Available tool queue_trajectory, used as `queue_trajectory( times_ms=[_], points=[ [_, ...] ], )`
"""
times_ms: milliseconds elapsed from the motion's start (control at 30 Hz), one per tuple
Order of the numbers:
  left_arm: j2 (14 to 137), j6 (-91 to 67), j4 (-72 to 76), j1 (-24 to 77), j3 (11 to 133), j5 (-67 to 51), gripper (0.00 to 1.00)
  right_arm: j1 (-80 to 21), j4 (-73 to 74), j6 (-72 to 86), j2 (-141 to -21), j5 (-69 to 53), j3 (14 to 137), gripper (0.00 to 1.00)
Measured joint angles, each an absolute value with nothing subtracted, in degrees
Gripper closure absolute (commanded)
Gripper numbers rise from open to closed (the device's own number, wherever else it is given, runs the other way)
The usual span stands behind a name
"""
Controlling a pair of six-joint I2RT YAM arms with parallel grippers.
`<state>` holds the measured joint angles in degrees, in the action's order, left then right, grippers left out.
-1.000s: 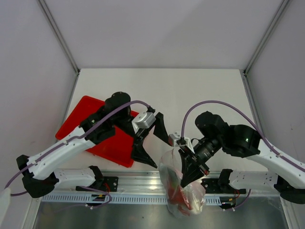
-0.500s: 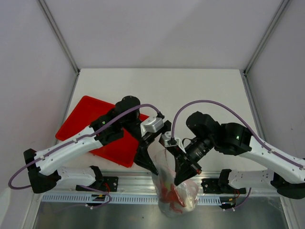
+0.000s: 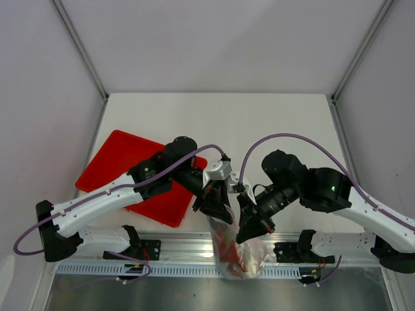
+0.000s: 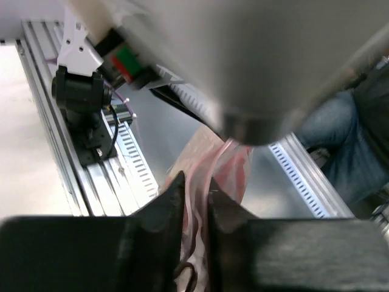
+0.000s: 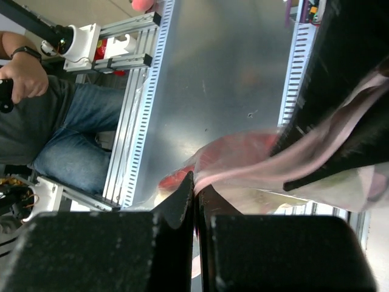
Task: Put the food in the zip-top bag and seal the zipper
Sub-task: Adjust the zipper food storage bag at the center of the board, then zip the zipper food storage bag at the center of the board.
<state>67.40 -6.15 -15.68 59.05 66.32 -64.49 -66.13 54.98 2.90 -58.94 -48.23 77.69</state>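
The clear zip-top bag (image 3: 238,254) hangs off the table's near edge, over the front rail, held up between both grippers. Red food, the lobster (image 3: 229,251), shows through the plastic, also in the right wrist view as the lobster (image 5: 182,176). My left gripper (image 3: 218,212) is shut on the bag's mouth, its jaws pinching the pink zipper (image 4: 214,165). My right gripper (image 3: 244,236) is shut on the same zipper (image 5: 267,169) a little further along. The left gripper's black fingers (image 5: 346,115) stand close by at the right of the right wrist view. The bag's other contents are blurred.
The red tray (image 3: 113,162) lies on the table's left, partly under the left arm. An aluminium rail (image 3: 175,249) and both arm bases run along the near edge. A seated person in jeans (image 5: 73,131) is just beyond that edge.
My left gripper has swung right from beside the tray to the bag's mouth and closed on it. The right gripper has kept its grip, shifting the bag slightly left.
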Motion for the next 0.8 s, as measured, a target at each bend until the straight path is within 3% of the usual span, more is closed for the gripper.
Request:
queue_trajectory(
  times_ms=[33, 167, 233, 267, 500, 800],
  points=[
    [67.5, -6.2, -15.9, 59.0, 66.3, -63.5, 0.99, -66.1, 54.9, 3.0, -58.8, -47.9, 77.7, 1.00],
    [67.5, -6.2, -16.8, 59.1, 65.6, -59.3, 0.99, -65.9, 55.2, 3.8, -58.6, -45.8, 77.6, 0.49],
    [67.5, -6.6, -16.9, 58.9, 64.8, -56.1, 0.99, -65.8, 56.0, 4.6, -58.5, -43.4, 77.5, 0.39],
    [67.4, -7.1, -16.9, 58.7, 64.4, -54.2, 1.00, -65.8, 56.4, 4.8, -58.5, -41.8, 77.4, 0.29],
    [65.9, -11.3, -15.5, 57.4, 61.8, -43.1, 0.99, -61.8, 58.6, 8.6, -55.3, -23.9, 77.4, 0.09],
    [62.6, -16.3, -12.0, 57.5, 58.3, -29.5, 0.99, -53.4, 60.7, 18.4, -46.0, 1.5, 79.3, 0.07]
  ],
)
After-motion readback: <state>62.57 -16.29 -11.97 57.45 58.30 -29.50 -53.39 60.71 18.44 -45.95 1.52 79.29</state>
